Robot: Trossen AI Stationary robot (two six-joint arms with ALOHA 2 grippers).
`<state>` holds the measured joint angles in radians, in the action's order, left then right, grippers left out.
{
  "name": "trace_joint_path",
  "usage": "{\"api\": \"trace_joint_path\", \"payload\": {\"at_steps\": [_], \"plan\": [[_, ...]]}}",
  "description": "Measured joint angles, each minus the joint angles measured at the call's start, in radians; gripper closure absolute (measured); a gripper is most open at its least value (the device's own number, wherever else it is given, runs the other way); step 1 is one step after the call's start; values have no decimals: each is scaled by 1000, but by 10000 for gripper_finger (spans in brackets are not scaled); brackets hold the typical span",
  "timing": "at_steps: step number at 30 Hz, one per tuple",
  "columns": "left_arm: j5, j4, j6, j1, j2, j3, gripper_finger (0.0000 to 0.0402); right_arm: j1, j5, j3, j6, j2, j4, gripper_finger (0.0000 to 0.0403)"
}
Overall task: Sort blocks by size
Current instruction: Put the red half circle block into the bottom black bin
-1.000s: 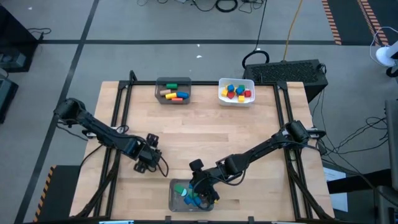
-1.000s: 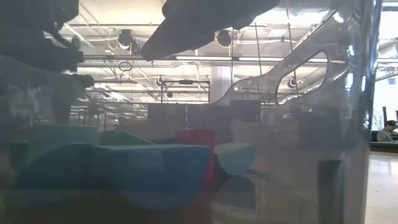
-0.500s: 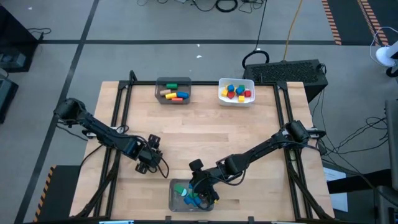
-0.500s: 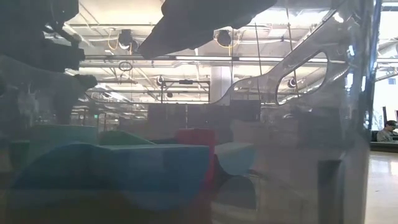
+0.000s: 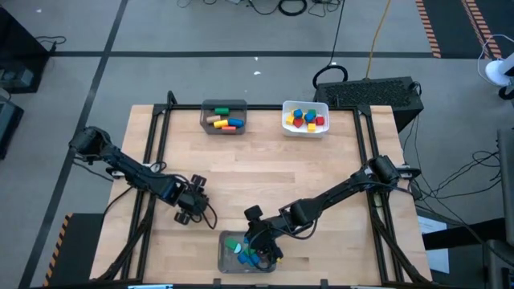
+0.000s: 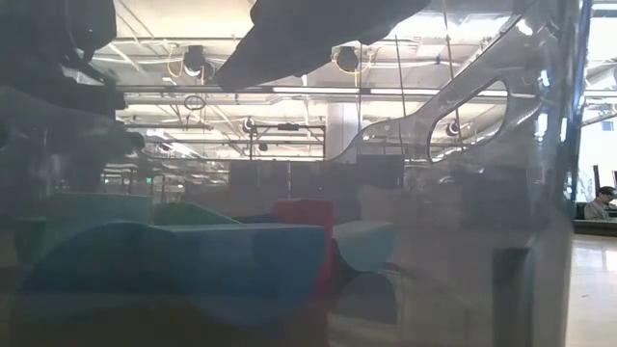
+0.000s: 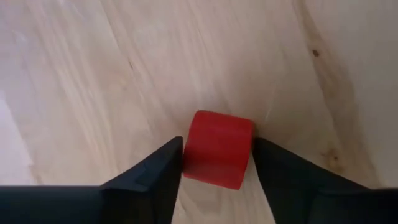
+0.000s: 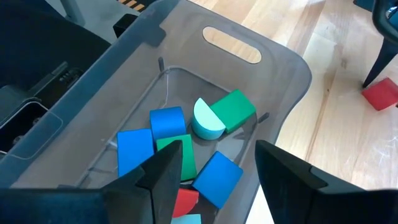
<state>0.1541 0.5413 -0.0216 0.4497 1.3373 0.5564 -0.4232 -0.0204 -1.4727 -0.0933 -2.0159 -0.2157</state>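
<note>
A red block (image 7: 217,149) lies on the wooden table, and my left gripper (image 7: 217,155) stands over it near the table's left front, shut on it. The high view shows that gripper (image 5: 190,213) covering the block; the right wrist view shows the block (image 8: 380,94) beside the bin. My right gripper (image 8: 217,165) hangs open over a clear bin (image 8: 273,74) at the front edge. Inside the bin lie several blocks, blue (image 8: 166,121), green (image 8: 235,107) and red (image 8: 184,202). Nothing is between the right fingers. My left gripper pinches the red block by two opposite sides (image 7: 186,152) between its two fingers. The fingers come steeply from above, one on each side. The block rests on the table.
At the far edge stand a grey bin (image 5: 223,117) with longer blocks and a white bin (image 5: 305,118) with small cubes. Bare wood (image 5: 265,168) lies between them and the arms. The low view looks through the clear bin's wall at blue (image 6: 174,260) and red (image 6: 304,217) blocks.
</note>
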Motion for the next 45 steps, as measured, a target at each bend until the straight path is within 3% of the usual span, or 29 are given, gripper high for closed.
{"api": "trace_joint_path", "payload": {"at_steps": [5, 19, 25, 45], "plan": [[-43, -6, -48, -14, 0, 0, 263, 0, 0, 0, 0, 0, 1, 213], [-98, -8, -236, -92, 1, 8, 265, -5, -15, 0, -127, 0, 1, 213], [-156, -11, -262, -91, 3, 67, 265, -39, -215, 0, -227, 0, -12, 221], [-231, -11, -177, -91, 2, 317, 265, -115, -578, -4, -457, 0, 20, 236]]}}
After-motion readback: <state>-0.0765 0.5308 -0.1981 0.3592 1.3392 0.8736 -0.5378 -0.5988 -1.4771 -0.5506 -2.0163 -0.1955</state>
